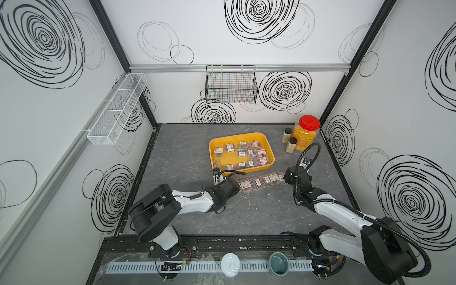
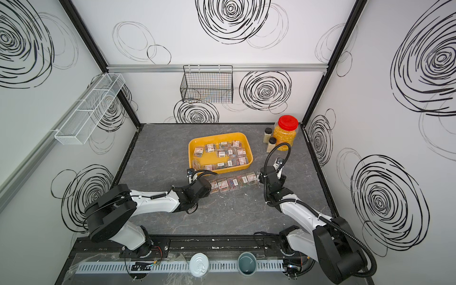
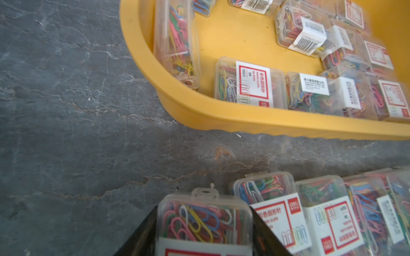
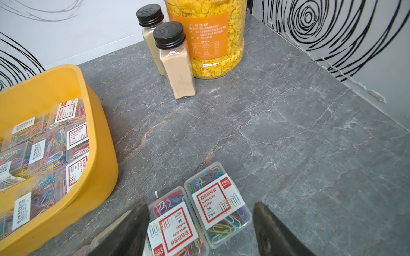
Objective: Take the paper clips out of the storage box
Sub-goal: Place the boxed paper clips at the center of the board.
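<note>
Yellow-orange plastic forms the storage box [image 1: 256,168], which is set on the grey marbled tabletop [image 1: 185,160] toward the far middle. Many clear paper-clip cases [image 1: 249,153] are scattered inside it, mostly along its right and near sides. A row of cases [image 1: 261,181] is laid on the tabletop just near of the box, apart from its wall. The left gripper [image 3: 204,235] is positioned at the left end of this row, where an end case [image 3: 204,217] is flanked closely by its black fingers; whether the jaws press on it or stand just clear cannot be told. The right gripper [image 4: 200,206] is held at the right end over two labelled cases [image 4: 218,204], its jaws wide apart and nothing gripped. A red-lidded jar [image 1: 306,134] and two spice bottles [image 1: 292,145] are stood in the far right corner.
</note>
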Available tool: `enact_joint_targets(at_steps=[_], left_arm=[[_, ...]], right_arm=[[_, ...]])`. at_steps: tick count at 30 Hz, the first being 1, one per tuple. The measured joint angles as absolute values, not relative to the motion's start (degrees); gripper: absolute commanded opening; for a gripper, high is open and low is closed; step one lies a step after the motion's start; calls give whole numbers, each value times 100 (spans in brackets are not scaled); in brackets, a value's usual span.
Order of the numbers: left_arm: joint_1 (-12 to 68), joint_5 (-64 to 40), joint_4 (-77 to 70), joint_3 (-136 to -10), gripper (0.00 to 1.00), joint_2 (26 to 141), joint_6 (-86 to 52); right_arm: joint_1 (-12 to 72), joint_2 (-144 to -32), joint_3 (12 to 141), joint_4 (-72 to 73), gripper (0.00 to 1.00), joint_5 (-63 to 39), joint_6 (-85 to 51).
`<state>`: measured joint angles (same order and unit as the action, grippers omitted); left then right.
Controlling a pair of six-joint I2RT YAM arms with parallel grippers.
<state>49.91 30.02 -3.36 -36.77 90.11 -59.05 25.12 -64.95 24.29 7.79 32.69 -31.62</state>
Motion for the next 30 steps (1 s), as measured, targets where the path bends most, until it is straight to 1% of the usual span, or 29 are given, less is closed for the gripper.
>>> enact_joint_targets(at_steps=[2, 5, 30], left_arm=[[4980, 3002, -366, -3677, 67, 9008, -5931], [4971, 3000, -464, -3662, 69, 9004, -5955], [4982, 2679, -1302, -3197, 67, 8943, -5946]], right_arm=[[2512, -6497, 2429, 779, 76, 3269, -3162], [2512, -6499, 2429, 779, 76, 3269, -3162], [2512, -6493, 2418, 770, 77, 3269, -3162]])
